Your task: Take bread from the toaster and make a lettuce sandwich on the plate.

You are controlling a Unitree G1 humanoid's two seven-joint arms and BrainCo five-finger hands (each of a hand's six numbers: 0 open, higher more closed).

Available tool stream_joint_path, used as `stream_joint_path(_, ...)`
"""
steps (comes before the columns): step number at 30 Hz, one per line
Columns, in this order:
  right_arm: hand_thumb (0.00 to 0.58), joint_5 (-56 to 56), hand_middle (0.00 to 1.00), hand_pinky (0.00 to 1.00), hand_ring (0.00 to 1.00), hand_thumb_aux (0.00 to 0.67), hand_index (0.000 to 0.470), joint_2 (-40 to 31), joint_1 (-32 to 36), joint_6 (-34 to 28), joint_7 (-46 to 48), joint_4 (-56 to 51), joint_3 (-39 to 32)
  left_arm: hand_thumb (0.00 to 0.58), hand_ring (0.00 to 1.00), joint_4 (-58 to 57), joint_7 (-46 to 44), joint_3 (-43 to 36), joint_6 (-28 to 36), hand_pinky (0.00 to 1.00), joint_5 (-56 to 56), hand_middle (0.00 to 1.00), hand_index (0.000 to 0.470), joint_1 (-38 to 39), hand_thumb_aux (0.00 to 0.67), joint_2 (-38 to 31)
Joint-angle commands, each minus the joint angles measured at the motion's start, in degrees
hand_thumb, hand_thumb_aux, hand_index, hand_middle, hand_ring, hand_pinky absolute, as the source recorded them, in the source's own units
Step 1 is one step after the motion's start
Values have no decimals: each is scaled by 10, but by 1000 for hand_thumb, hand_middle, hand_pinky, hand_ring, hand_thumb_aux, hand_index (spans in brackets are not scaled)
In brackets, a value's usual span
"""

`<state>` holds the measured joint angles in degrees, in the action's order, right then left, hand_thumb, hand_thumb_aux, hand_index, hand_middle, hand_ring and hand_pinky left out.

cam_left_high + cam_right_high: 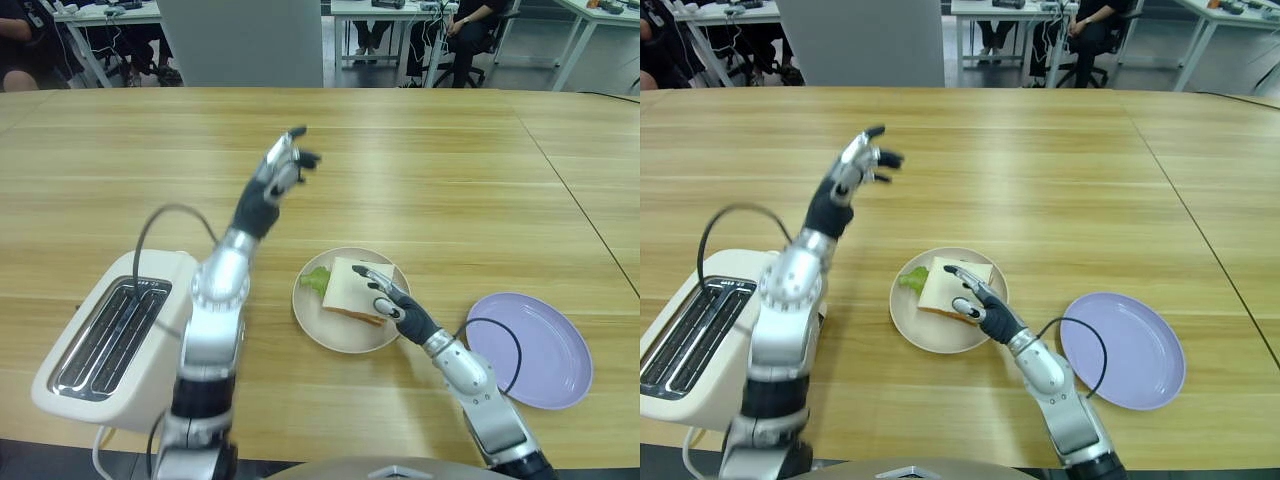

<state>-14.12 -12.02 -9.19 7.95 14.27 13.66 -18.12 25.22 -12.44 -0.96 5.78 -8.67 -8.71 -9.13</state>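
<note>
A beige plate (322,327) in front of me holds a sandwich: a bread slice (352,284) on top, green lettuce (316,280) sticking out at its left, another slice beneath. My right hand (388,297) hovers above the right edge of the top slice, fingers stretched out flat over it. My left hand (282,167) is raised high above the table, well behind the plate, fingers loosely spread and holding nothing. The white toaster (105,335) stands at the near left, its slots looking empty.
A purple plate (545,350) lies at the near right, with a black cable looping over its left edge. A black cable arcs up behind my left arm. Chairs and desks with seated people stand beyond the table's far edge.
</note>
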Motion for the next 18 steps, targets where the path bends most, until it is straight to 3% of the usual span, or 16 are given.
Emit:
stream_joint_path(1,0,44,639,639,639,0,0,7,-34,-23,13,40,1,18,561,90,-1,-27,-2,561,21,561,7,131,11,10)
stream_joint_path(2,0,57,863,863,863,0,0,10,-41,-28,15,46,4,447,690,101,4,-29,-10,690,24,690,240,164,349,15)
stream_joint_path(3,0,71,863,863,863,0,0,11,-50,-30,19,52,4,447,690,111,7,-33,-12,690,38,690,240,202,349,24)
stream_joint_path(4,472,81,1000,1000,1000,381,262,11,-57,-33,22,58,5,580,914,118,8,-36,-14,914,46,914,460,225,670,28)
stream_joint_path(5,580,88,1000,1000,1000,670,460,11,-68,-28,24,61,1,580,1000,121,10,-41,-30,1000,43,1000,460,249,670,28)
stream_joint_path(13,580,112,1000,1000,1000,670,460,1,-135,5,40,38,-28,580,1000,81,-16,-105,-107,1000,75,1000,460,408,670,11)
stream_joint_path(18,580,130,1000,1000,1000,670,460,19,-139,-33,34,-12,-26,580,1000,4,1,-114,-120,1000,59,1000,460,408,670,17)
